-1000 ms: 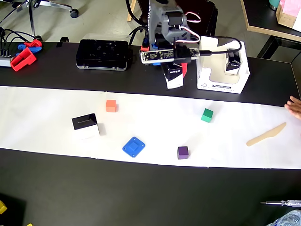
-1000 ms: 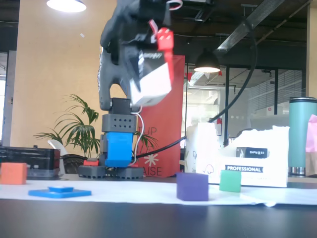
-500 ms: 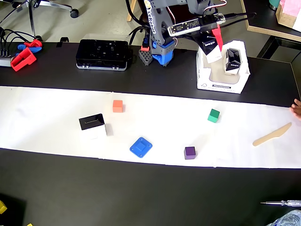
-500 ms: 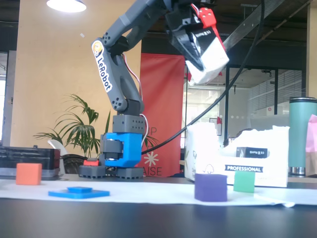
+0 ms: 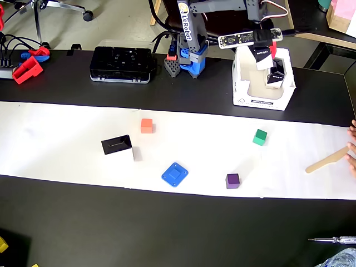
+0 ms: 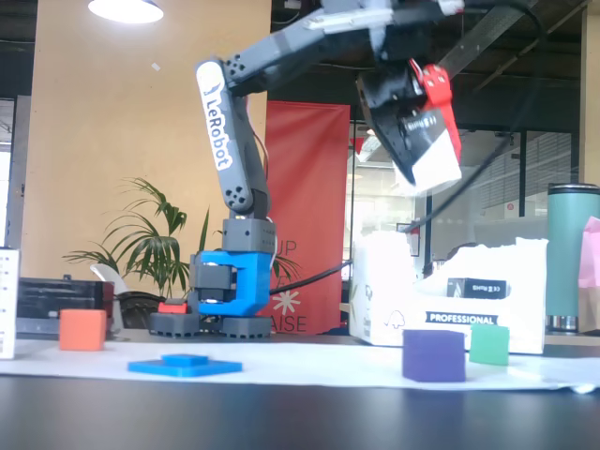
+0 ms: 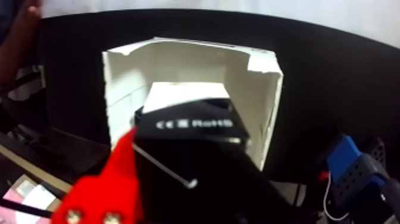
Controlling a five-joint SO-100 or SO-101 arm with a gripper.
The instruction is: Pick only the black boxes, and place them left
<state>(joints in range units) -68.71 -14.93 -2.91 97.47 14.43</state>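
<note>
My gripper (image 5: 261,54) is shut on a black box (image 5: 260,58) with white sides and holds it high over the open white carton (image 5: 245,89) at the right rear. The fixed view shows the held black box (image 6: 422,141) tilted, well above the carton (image 6: 394,300). In the wrist view the black box (image 7: 190,128) sits beside my red finger (image 7: 113,179), with the carton (image 7: 119,77) below. A second black box (image 5: 276,72) lies inside the carton. Another black box (image 5: 117,146) stands on the white paper strip (image 5: 55,139) at the left.
On the paper lie an orange cube (image 5: 147,125), a blue flat piece (image 5: 174,174), a purple cube (image 5: 233,181), a green cube (image 5: 260,137) and a wooden knife (image 5: 328,161). A hand (image 5: 351,146) is at the right edge. A black device case (image 5: 121,64) sits behind.
My arm has swung right and up with the black box, from the table's middle to above the white carton. The paper strip and everything on it have slid right.
</note>
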